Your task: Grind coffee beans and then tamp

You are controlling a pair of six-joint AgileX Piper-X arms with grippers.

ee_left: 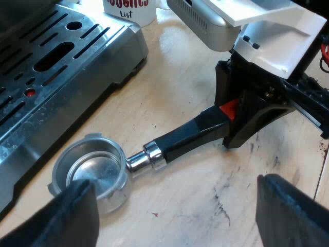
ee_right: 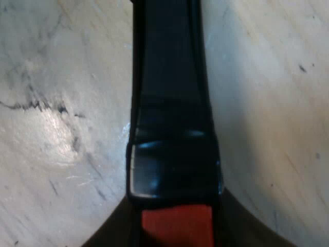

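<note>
Left wrist view is looking down on the metal holder [ee_left: 92, 172], which is lying on the wooden counter [ee_left: 205, 206] just beside the espresso machine [ee_left: 56, 72]. Its shiny basket is sitting close to the machine's slotted drip tray [ee_left: 31, 128], and its dark handle [ee_left: 187, 136] is pointing away from the machine. The left gripper [ee_left: 175, 180] is hovering above the holder with its fingers [ee_left: 72, 216] spread wide apart, holding nothing; one finger is showing in front of the basket's rim. The right gripper [ee_left: 247, 110] is sitting at the handle's red end [ee_left: 229, 108], and it is gripping it. A white mug [ee_left: 131, 10] with dark lettering is standing on the counter by the machine's corner. Right wrist view is looking straight down on the handle [ee_right: 172, 103], which is lying along the counter with the red end nearest the camera.
</note>
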